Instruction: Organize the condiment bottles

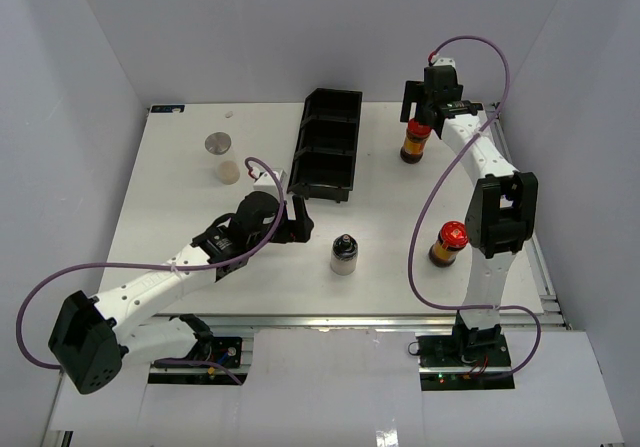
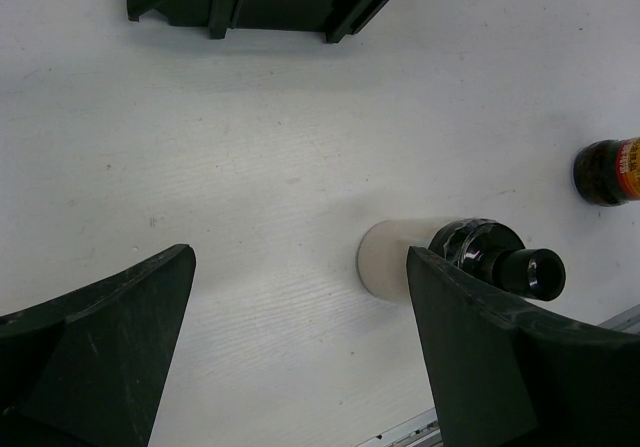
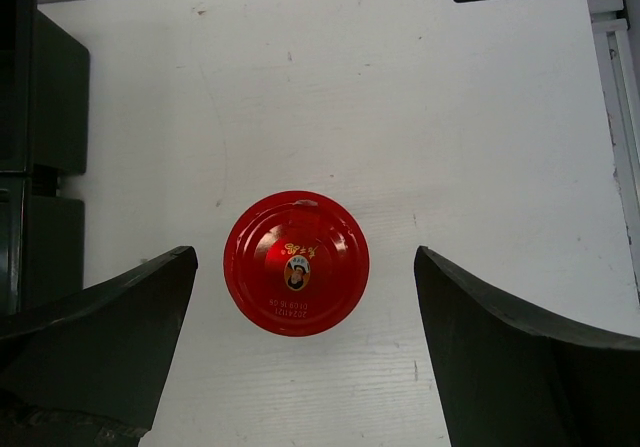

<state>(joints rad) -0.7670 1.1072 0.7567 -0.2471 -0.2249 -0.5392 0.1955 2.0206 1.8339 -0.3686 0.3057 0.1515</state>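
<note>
**Right tool** (image 3: 305, 252): open, gripping nothing. Its jaws stand wide on either side of the far red-capped bottle (image 3: 296, 264), and bare tabletop (image 3: 450, 117) shows on both sides of the cap. That bottle stands upright just to the right of the black tray (image 1: 328, 145), not in it.

**Left tool** (image 2: 300, 257): open and empty. The dark-capped pale bottle (image 1: 344, 255) stands near the front edge, beside the tool and not between its jaws. In the left wrist view it sits against the finger (image 2: 500, 357) on the right of that view.

**Other stock:** the near red-capped bottle (image 1: 449, 244) stands just beside the right arm (image 1: 500, 217). A grey-lidded bottle (image 1: 218, 144) with cream contents stands at the far left. I can make out no bottle in the tray.

**Hazards, in my judgement:**
1. The far red-capped bottle is tall and narrow, and its cap lies a little nearer one finger. If you move the right arm sideways before it is well above the cap, that finger will catch the cap and topple the bottle.
2. If you close the left tool where it stands, it will grip nothing. If you advance it without re-centring, one finger will push the pale bottle towards the front edge or tip it over.
3. The right arm and its purple cable (image 1: 413, 257) pass close to the near red-capped bottle. A wide swing could knock it down.
</note>
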